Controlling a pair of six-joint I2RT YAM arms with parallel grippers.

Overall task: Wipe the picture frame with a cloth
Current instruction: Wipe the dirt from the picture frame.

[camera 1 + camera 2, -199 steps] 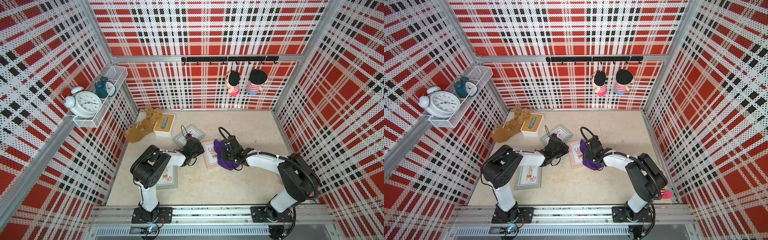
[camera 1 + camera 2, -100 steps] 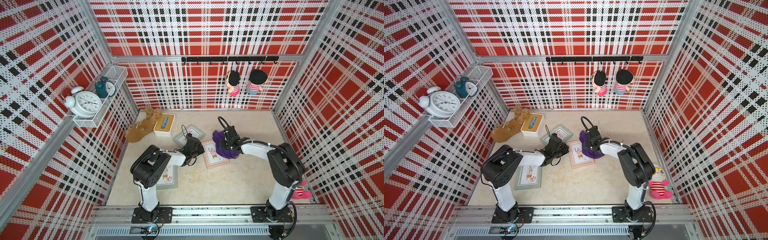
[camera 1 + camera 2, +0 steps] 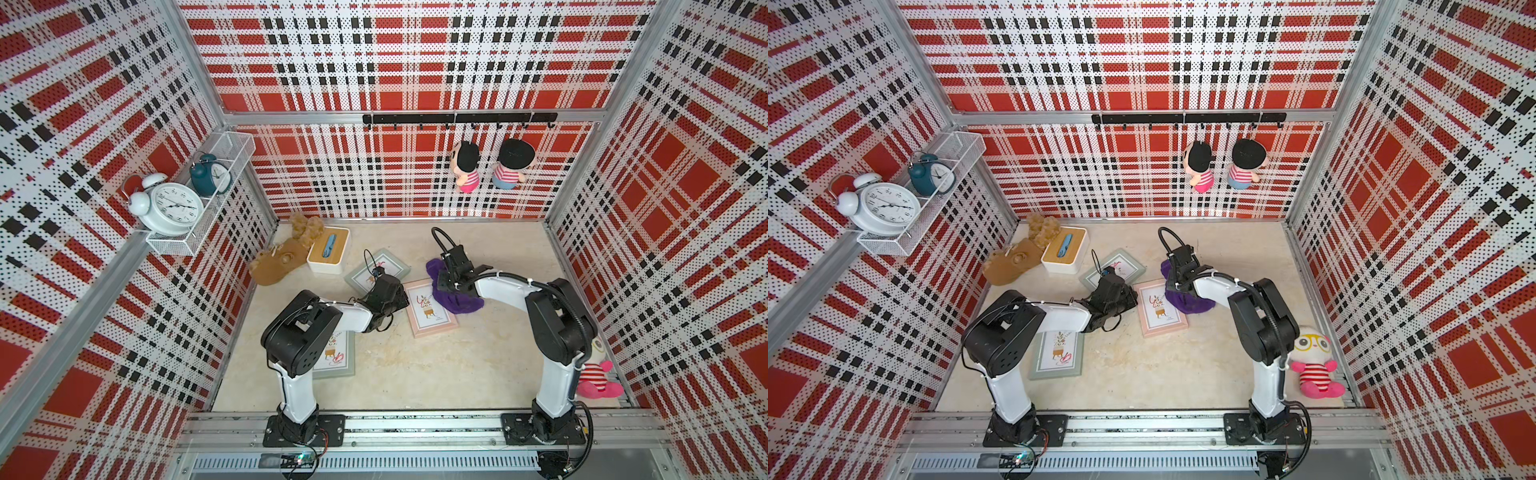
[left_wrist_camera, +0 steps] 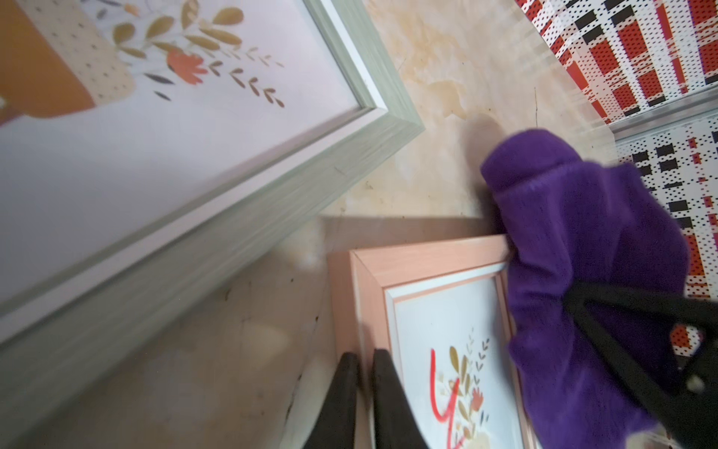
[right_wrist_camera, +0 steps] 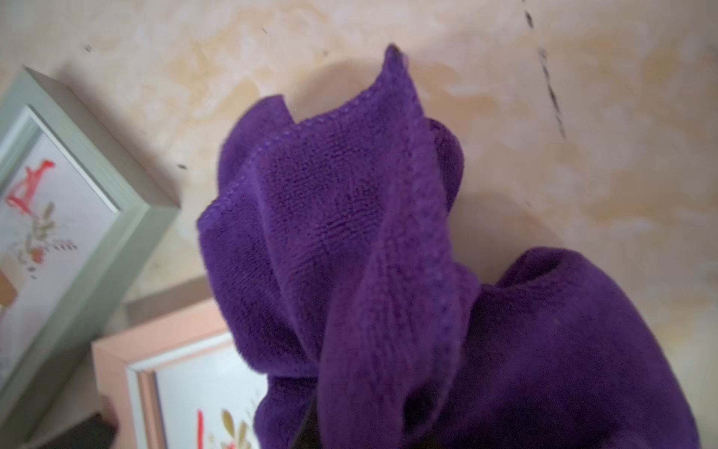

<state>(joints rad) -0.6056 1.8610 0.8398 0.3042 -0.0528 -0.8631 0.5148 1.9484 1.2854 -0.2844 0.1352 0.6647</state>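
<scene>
The pink picture frame (image 3: 432,316) (image 3: 1163,311) lies flat mid-floor, with a red mark on its glass (image 4: 443,388). My left gripper (image 3: 404,298) (image 4: 364,359) is shut on the frame's left border, one black finger (image 4: 344,392) on each side of it. The purple cloth (image 3: 457,301) (image 3: 1187,303) (image 5: 349,233) is bunched over the frame's far right corner and the floor beside it. My right gripper (image 3: 448,284) is shut on the cloth from above. The fabric hides its jaws in the right wrist view.
Two grey-green frames lie nearby, one behind the left gripper (image 3: 376,270) and one under the left arm (image 3: 338,357). A white tissue box (image 3: 328,250) and a brown plush (image 3: 276,266) sit back left. A pink doll (image 3: 596,376) sits front right.
My right gripper dragged the cloth along the pink frame's right side toward the back wall, and the right elbow swung round. The left gripper stayed put on the frame.
</scene>
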